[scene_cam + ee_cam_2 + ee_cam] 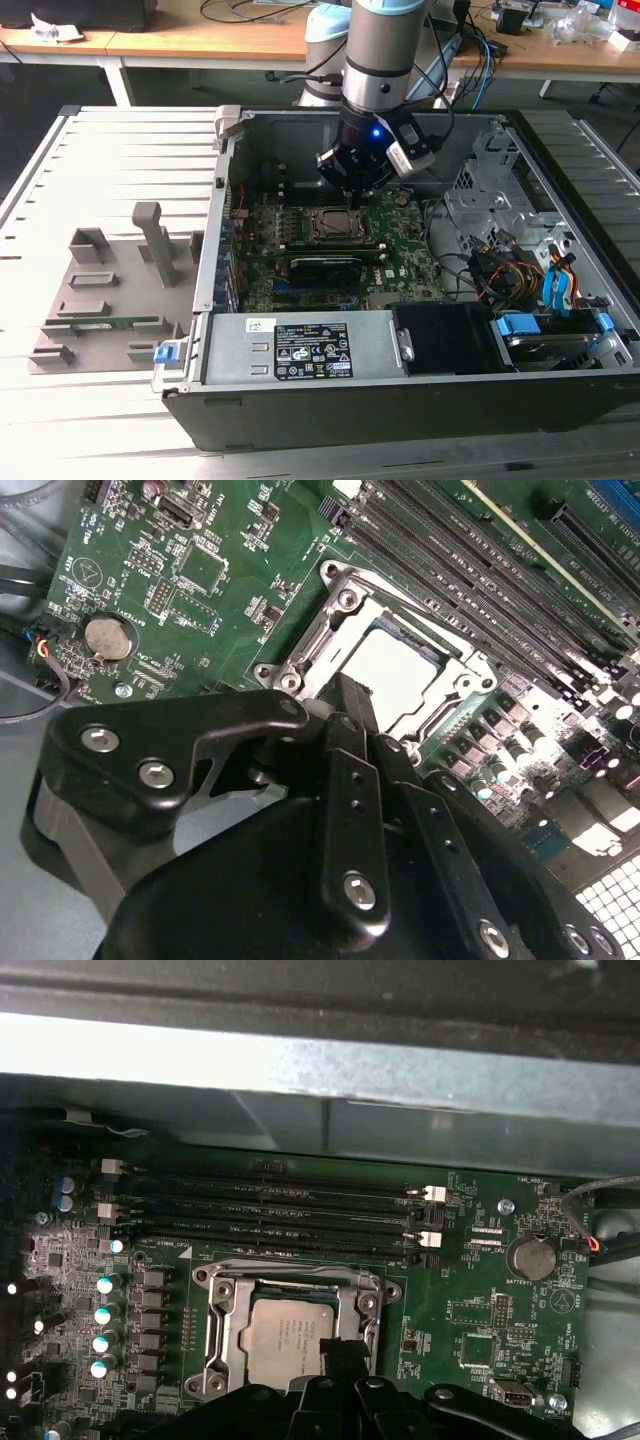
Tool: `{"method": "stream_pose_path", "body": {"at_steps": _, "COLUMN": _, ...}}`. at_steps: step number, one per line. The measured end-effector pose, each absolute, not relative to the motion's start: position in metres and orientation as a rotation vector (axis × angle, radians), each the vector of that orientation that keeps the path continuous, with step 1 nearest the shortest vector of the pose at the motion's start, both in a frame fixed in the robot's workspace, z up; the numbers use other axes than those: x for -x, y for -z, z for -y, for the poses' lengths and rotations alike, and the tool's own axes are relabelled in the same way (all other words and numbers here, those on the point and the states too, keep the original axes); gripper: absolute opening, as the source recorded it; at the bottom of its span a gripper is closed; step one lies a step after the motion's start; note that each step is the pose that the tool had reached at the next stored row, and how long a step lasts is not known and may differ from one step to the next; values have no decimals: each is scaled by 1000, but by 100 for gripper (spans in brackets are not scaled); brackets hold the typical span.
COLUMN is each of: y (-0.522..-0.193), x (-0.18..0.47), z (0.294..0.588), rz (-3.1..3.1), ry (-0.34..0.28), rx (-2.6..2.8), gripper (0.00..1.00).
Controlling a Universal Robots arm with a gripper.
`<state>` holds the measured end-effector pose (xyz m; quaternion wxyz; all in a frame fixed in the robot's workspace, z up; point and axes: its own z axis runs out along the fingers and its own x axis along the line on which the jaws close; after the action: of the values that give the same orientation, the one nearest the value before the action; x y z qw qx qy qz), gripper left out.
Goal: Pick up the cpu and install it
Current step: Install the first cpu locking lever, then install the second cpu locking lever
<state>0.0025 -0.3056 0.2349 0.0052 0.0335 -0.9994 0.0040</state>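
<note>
Inside the computer case point(420, 400), the cpu point(290, 1340) is lying flat within the metal-framed socket point(222, 1312) on the green motherboard point(480, 1300), its silver top showing in both wrist views. Just above the socket, the pincer point(352, 188) is hovering; it is clenched. Beside the socket, memory slots point(270, 1220) are running parallel.

A black label point(313, 350) bearing white print and small symbols is noted on the grey metal cover point(232, 358) in the exterior view, with a small white sticker point(262, 325) beside it; no line can be read. White lettering and a triangle sign point(563, 1300) are printed on the green motherboard point(470, 1310) near the coin cell point(530, 1257). Faint, unreadable print is seen on the cpu point(285, 1340).
</note>
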Motion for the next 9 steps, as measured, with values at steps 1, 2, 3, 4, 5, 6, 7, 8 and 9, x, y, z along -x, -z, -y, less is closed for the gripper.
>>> {"method": "stream_pose_path", "body": {"at_steps": 1, "y": -235, "x": -2, "z": 306, "rz": 3129, "ry": -13, "rx": -105, "gripper": 11}}
{"method": "stream_pose_path", "body": {"at_steps": 2, "y": -235, "x": -2, "z": 306, "rz": 3129, "ry": -13, "rx": -105, "gripper": 11}}
{"method": "stream_pose_path", "body": {"at_steps": 3, "y": -235, "x": -2, "z": 306, "rz": 3129, "ry": -13, "rx": -105, "gripper": 11}}
{"method": "stream_pose_path", "body": {"at_steps": 4, "y": -235, "x": -3, "z": 308, "rz": 3129, "ry": -13, "rx": -105, "gripper": 11}}
{"method": "stream_pose_path", "body": {"at_steps": 5, "y": -235, "x": -2, "z": 310, "rz": 3129, "ry": -13, "rx": -105, "gripper": 11}}
{"method": "stream_pose_path", "body": {"at_steps": 6, "y": -235, "x": -3, "z": 314, "rz": 3129, "ry": -13, "rx": -105, "gripper": 11}}
{"method": "stream_pose_path", "body": {"at_steps": 7, "y": -235, "x": -3, "z": 318, "rz": 3129, "ry": -13, "rx": -105, "gripper": 11}}
{"method": "stream_pose_path", "body": {"at_steps": 8, "y": -235, "x": -2, "z": 322, "rz": 3129, "ry": -13, "rx": -105, "gripper": 11}}
{"method": "stream_pose_path", "body": {"at_steps": 9, "y": -235, "x": -2, "z": 326, "rz": 3129, "ry": -13, "rx": -105, "gripper": 11}}
